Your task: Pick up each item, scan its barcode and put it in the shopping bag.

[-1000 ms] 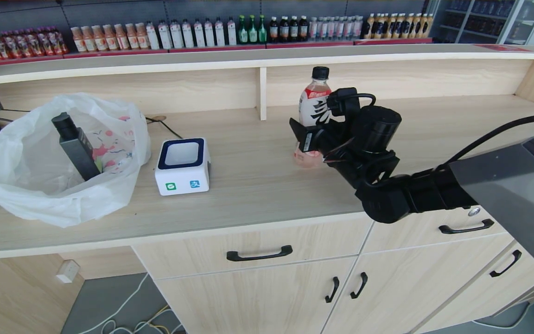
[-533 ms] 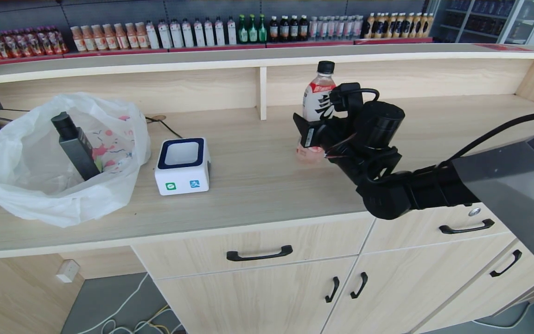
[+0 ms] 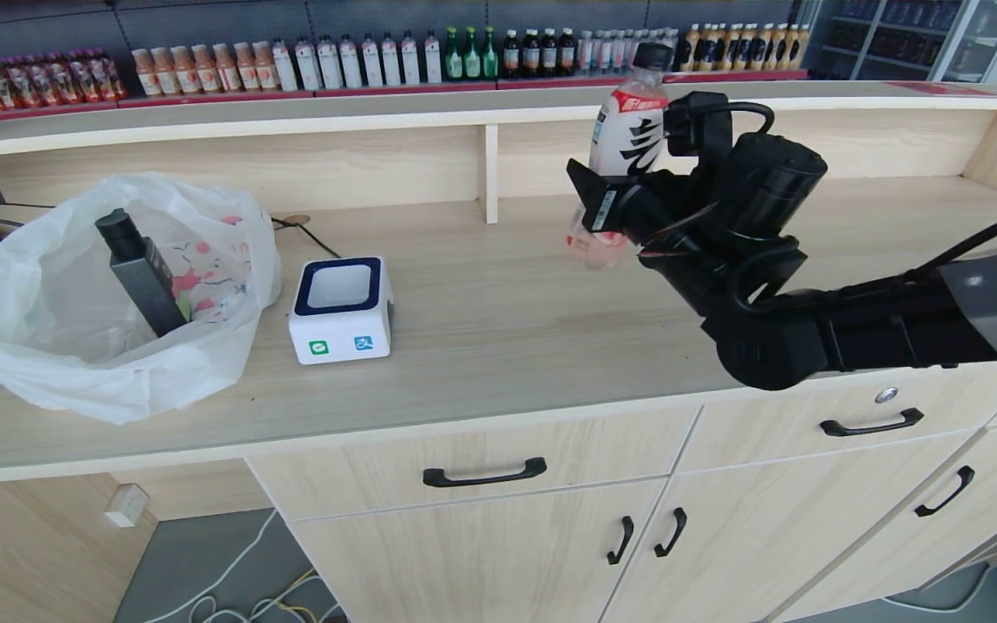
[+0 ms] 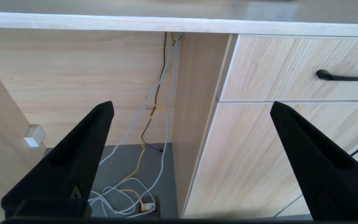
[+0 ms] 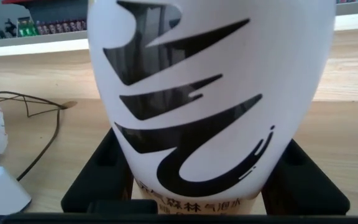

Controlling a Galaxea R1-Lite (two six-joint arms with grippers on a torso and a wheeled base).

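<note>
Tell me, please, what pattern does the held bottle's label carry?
Bold black brush strokes on white, across the bottle; it shows best in the right wrist view.

Head camera: high, angled forward-down over counter (image 3: 481,363), middle distance. Right wrist camera: behind right gripper (image 5: 194,186), bottle (image 5: 210,93) close against lens; counter beyond shared with head view. Left wrist camera: low, facing cabinet front (image 4: 291,68), also shared.
</note>
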